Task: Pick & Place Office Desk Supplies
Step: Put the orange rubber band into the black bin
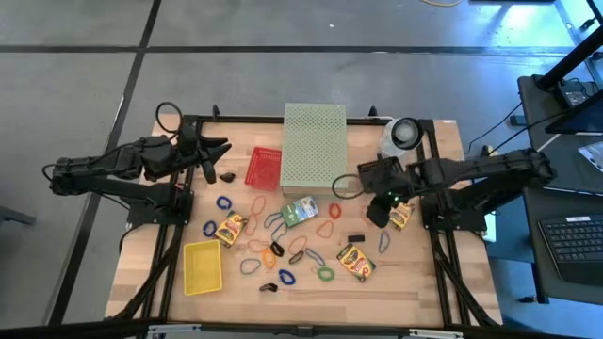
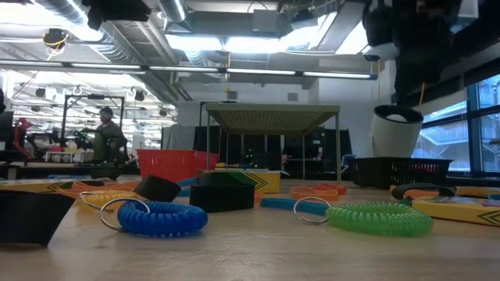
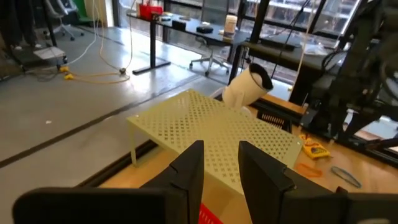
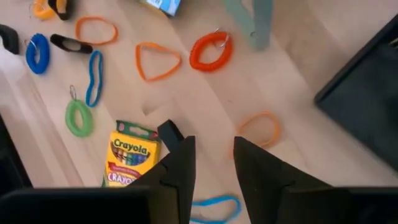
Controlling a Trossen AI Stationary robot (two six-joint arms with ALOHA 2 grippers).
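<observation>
Crayon boxes [image 1: 356, 260] and coil loops [image 1: 325, 274] lay scattered on your table [image 1: 424, 282], most of them between the two grippers. Your right gripper [image 4: 211, 163] hung over the wood with its fingers [image 4: 181, 165] parted and nothing between them; one crayon box [image 4: 130, 158] lay just beside its tips, an orange loop [image 4: 260, 129] just ahead. Your left gripper [image 3: 219, 163] was raised, fingers [image 3: 190, 165] apart and empty, facing the perforated stand [image 3: 217, 127], with the red basket [image 1: 264, 167] just beside it.
</observation>
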